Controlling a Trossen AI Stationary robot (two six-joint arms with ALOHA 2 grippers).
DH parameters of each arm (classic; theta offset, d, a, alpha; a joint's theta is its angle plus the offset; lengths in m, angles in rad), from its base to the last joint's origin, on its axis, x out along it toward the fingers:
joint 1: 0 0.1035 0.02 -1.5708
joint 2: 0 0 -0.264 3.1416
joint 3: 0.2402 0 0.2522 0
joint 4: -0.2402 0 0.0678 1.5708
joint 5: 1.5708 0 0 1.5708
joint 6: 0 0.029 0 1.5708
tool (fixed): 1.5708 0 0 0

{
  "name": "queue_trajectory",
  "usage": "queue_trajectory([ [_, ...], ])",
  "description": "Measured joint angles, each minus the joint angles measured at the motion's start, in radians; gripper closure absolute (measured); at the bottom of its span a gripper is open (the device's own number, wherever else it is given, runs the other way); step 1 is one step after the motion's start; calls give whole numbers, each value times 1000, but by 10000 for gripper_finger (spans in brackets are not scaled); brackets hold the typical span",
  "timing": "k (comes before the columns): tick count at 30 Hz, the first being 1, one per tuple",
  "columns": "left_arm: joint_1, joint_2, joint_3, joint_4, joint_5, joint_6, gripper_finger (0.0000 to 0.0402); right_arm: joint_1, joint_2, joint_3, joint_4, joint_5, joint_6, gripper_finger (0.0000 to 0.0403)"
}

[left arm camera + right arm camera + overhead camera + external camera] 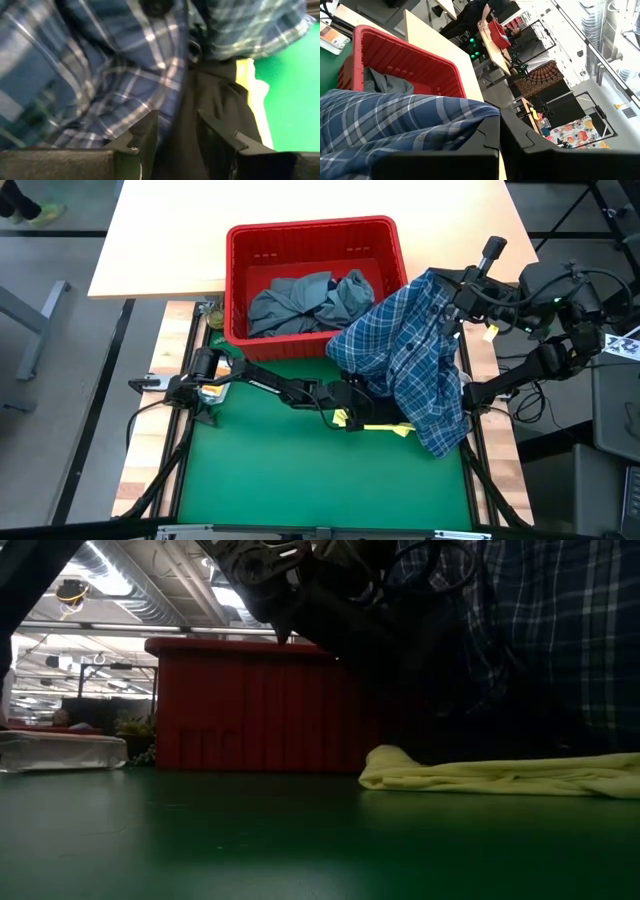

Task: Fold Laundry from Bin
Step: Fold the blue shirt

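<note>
Right of centre, high view: plaid shirt (405, 360) hangs limp from right gripper (452, 298), jaws pinching collar-side fold. Left gripper (352, 395) spread beneath, empty. Soft, light, floppy cloth; judge free hem best hold. Red bin (385, 232) holds grey-blue garment (300, 302); yellow garment (385, 427) on mat.

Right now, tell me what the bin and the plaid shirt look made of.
The bin: moulded plastic by its look, red, with a thick rim and slotted walls. The plaid shirt: thin woven cloth, probably cotton, matte; it hangs in soft folds and the checks run through the weave.
</note>
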Motion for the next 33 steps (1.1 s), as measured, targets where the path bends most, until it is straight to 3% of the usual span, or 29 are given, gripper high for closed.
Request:
queue_trajectory([
  [11,10,21,0,66,73,3,273,0,0,0,0,-1,0,403],
  [24,38,98,1,128,-43,-5,277,0,0,-1,0,-9,0,403],
  [28,30,96,1,167,-108,-4,320,0,0,0,0,-9,0,403],
  [31,24,91,0,171,-112,-4,380,0,0,0,-1,-9,0,403],
  [33,19,70,0,154,-112,-1,393,0,0,-1,-1,-9,0,403],
])
